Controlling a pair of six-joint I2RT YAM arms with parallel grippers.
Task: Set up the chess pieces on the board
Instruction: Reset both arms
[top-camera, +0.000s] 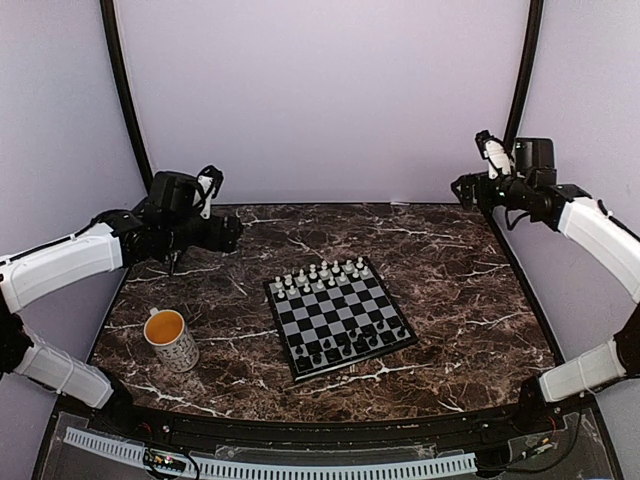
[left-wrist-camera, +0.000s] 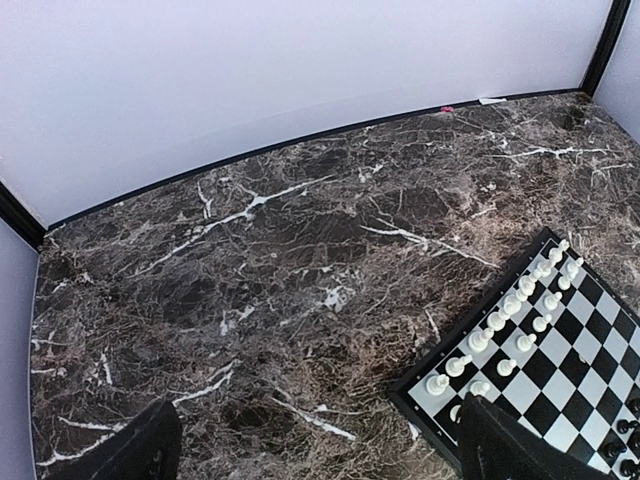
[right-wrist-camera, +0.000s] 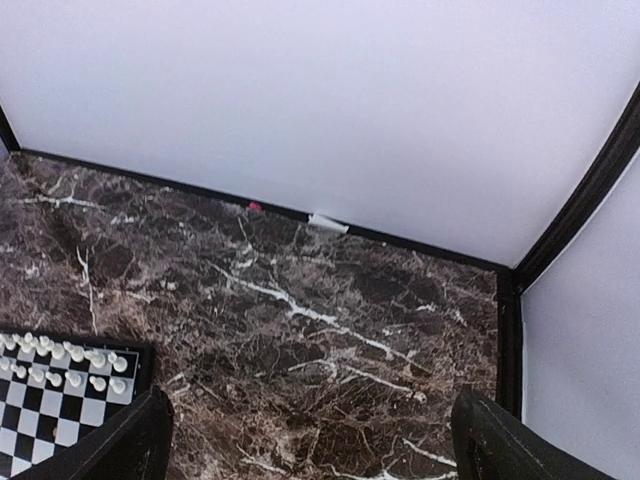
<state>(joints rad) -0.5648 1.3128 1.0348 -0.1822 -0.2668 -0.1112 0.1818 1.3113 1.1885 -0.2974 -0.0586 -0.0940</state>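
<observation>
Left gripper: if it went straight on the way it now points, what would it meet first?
The left gripper would probably meet the bare marble tabletop first, beside the board; depth unclear.

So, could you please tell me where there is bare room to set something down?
The widest bare marble lies right of the board, out to the right edge of the table. Another strip runs between the board's far rim and the back wall. Left is tighter: the mug stands there. The board's end rows are crowded with chess pieces.
</observation>
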